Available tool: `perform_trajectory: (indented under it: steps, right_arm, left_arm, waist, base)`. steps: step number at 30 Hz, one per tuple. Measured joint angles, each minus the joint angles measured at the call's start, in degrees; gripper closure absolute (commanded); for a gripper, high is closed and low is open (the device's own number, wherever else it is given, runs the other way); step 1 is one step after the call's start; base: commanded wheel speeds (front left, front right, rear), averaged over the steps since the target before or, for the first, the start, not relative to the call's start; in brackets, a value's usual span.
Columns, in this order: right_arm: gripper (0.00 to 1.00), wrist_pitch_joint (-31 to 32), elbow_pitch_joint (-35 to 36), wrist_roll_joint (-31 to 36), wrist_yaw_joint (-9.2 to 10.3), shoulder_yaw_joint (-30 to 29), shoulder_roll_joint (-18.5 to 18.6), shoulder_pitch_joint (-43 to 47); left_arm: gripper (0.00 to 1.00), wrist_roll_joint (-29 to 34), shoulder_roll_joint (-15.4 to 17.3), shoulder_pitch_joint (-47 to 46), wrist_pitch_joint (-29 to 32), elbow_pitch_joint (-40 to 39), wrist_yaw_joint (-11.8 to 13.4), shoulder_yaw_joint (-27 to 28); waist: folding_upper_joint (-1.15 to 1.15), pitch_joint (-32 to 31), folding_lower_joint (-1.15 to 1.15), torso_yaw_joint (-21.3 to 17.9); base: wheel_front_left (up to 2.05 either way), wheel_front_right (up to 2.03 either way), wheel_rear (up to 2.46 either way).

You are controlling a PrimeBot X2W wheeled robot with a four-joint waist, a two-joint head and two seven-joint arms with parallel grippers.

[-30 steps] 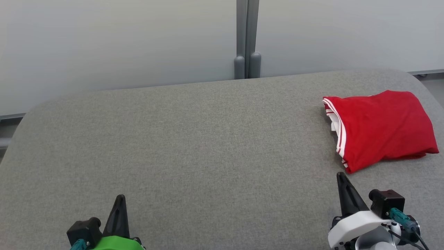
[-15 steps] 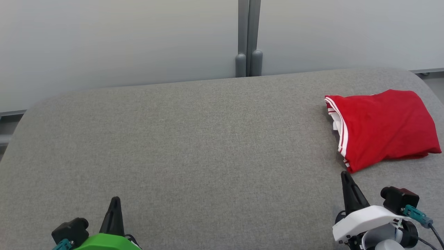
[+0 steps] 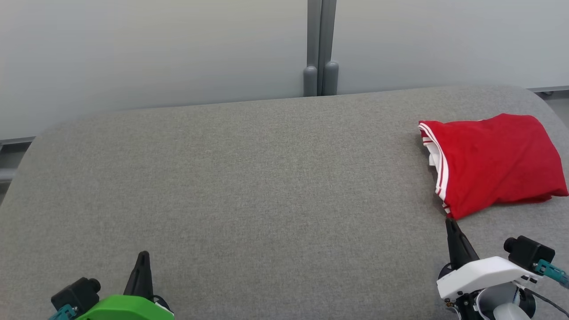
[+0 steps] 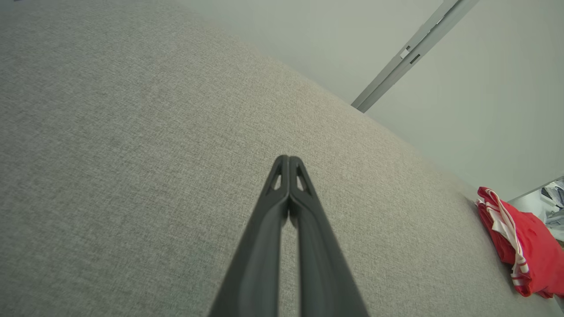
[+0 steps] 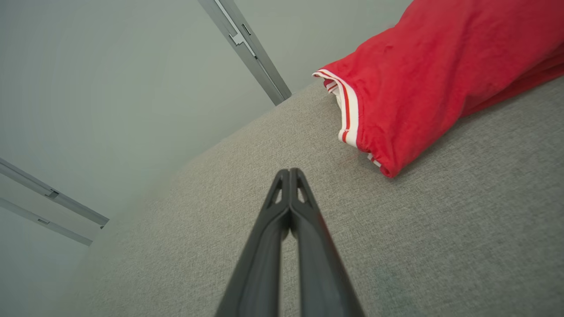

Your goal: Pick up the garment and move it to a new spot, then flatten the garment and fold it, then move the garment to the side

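The garment (image 3: 493,162) is red with white-striped trim and lies folded at the right side of the grey table (image 3: 249,186). It also appears in the left wrist view, garment (image 4: 524,251), and in the right wrist view, garment (image 5: 423,75). My right gripper (image 3: 450,222) is shut and empty, its tip just short of the garment's near corner. In its own wrist view the right gripper (image 5: 289,171) has its fingers pressed together. At the lower left my left gripper (image 3: 143,255) is shut and empty, far from the garment; its own wrist view shows this left gripper (image 4: 288,158) closed over bare fabric.
A pale wall with a grey vertical post (image 3: 321,49) runs behind the table. The table's rounded far edge sits close to the wall. Its right edge passes just beyond the garment.
Both grippers have turned and shifted slightly outward in the head view, the left one further left, the right one further right. The head view shifted slightly. The garment stays where it lay.
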State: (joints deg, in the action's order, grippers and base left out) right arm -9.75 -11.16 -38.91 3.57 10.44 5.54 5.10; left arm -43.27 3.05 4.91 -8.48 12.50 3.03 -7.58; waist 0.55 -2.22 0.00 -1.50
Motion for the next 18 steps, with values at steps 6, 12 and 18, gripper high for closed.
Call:
perform_trajectory:
  steps: [6, 12, 18]
  right_arm:
    - [1.00, 1.12, -0.07, -4.24, -0.70, -1.14, 0.01, -0.40]
    - [1.00, 2.21, -0.25, -8.54, -1.31, -2.38, 0.01, -1.21]
    - [1.00, 3.34, -0.53, -13.79, -2.14, -3.58, -0.02, -1.59]
  left_arm:
    - [1.00, -3.76, -0.07, -0.60, 1.03, 0.08, -0.60, 0.58]
    - [1.00, -7.53, -0.11, -1.29, 2.21, 0.32, -1.38, 1.83]
    - [1.00, -12.13, -0.14, -1.97, 3.48, 0.67, -2.29, 2.55]
  waist:
    - [0.00, 0.19, 0.00, 0.12]
    - [0.00, 0.38, 0.00, 0.24]
    - [0.00, 0.60, 0.00, 0.38]
  base:
    - [0.00, 0.00, 0.00]
    - [0.00, 0.00, 0.00]
    - [0.00, 0.00, 0.00]
